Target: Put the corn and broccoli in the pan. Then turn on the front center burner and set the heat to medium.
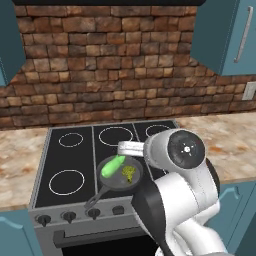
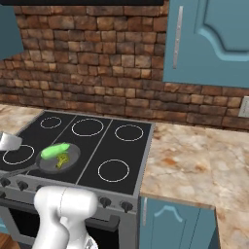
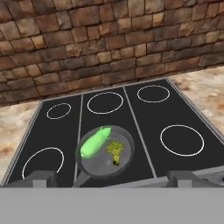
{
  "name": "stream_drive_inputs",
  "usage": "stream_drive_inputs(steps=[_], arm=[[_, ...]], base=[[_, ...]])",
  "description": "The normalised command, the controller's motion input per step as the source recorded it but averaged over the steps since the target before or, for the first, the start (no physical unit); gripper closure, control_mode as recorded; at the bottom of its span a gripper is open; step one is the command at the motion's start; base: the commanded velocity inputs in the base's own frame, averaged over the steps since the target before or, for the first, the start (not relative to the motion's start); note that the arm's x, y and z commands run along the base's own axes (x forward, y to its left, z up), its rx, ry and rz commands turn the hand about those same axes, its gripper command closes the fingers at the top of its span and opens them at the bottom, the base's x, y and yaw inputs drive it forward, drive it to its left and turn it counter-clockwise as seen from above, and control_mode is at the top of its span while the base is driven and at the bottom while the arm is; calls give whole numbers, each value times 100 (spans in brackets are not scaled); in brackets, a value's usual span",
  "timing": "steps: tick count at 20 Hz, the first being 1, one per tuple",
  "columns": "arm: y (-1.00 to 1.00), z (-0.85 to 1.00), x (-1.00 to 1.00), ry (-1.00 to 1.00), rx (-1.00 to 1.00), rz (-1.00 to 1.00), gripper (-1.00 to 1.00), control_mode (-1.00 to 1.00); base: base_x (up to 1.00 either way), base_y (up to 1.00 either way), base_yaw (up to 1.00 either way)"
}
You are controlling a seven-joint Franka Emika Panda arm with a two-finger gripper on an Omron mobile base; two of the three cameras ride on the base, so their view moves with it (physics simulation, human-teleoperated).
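Left base view: corn [image 1: 113,166] and broccoli [image 1: 129,173] lie in the pan [image 1: 120,184]. Right base view: knobs [image 2: 104,202] line the stove front. Hand view: fingers [image 3: 41,177] spread apart, empty; next comes reaching for the burner knob

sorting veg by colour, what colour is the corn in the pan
Bright green corn; hand view shows it best.

bright green corn [image 3: 93,145] and a bumpy yellow-green broccoli [image 3: 115,149] lie in my dark grey pan [image 3: 101,165] on the black glass cooktop [image 3: 175,118], its burners outlined in thin white rings. behind runs a red-brown brick wall [image 1: 110,65] with dark mortar; teal cabinets [image 2: 214,44] frame it, and the counter [image 2: 194,160] is mottled beige-and-rust stone.
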Motion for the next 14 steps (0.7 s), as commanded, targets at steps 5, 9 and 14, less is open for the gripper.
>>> stream_drive_inputs(steps=[5, 9, 14], arm=[[36, -72, -14, -36, -3, -6, -100, -100], [25, -100, 0, -38, 0, -7, -100, -100], [36, -100, 13, -36, 0, -2, -100, -100]], base=[[0, 0, 0], [0, 0, 0], [0, 0, 0]])
